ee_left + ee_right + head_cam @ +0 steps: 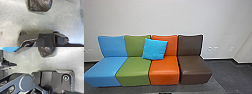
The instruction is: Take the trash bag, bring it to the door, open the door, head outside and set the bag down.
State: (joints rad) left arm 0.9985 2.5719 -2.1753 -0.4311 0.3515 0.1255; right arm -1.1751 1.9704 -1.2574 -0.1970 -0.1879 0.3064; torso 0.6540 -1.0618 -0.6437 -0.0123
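Observation:
A dark, shiny trash bag [40,5] rests on the grey floor in the left wrist view, apart from the robot's own dark base plate. The right wrist view has the same kind of dark bag [46,51] on the floor, beyond the base plate, its rest cut off by the picture's edge. Nothing is seen touching the bag. A blurred dark shape lies close to the lens in each wrist view, and whether either gripper is open or shut cannot be made out.
A row of joined seats stands against a white wall, with blue [106,68], green [135,71], orange [164,71] and brown [194,71] parts. A bright blue cushion [154,49] leans on the backrests. A dark pointed device [8,63] is in the right wrist view.

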